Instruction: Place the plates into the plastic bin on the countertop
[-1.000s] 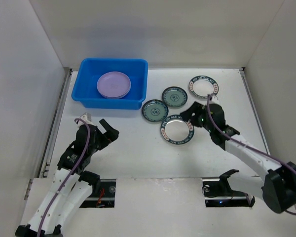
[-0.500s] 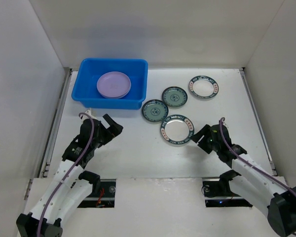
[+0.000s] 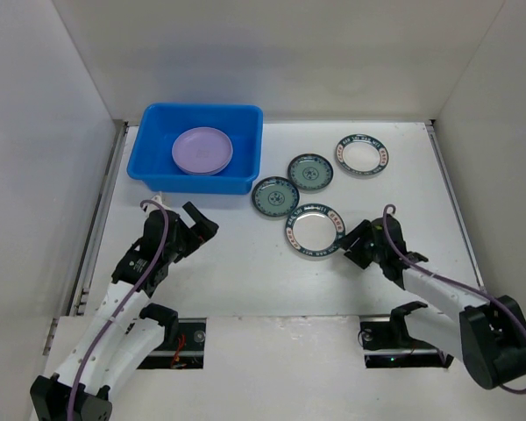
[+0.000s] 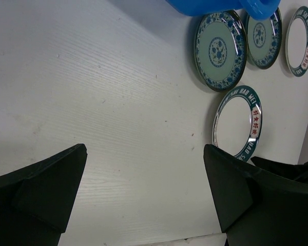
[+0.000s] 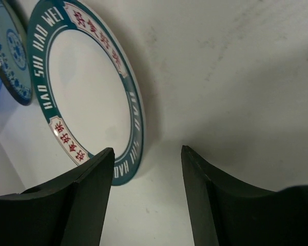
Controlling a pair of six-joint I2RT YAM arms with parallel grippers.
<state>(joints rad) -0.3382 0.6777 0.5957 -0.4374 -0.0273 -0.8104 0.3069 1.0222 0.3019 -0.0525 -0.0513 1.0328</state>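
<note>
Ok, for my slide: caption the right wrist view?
Open right gripper at the edge of a dark-rimmed white plate.

Parted jaws stand beside a white-centred plate (image 5: pixel 87 102).

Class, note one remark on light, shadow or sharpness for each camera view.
Top external: even, soft light, everything sharp. Left wrist: its fingers are featureless black; the teal plate rim glints. Right wrist: lettered plate crisp, shadow along its right edge.
</note>
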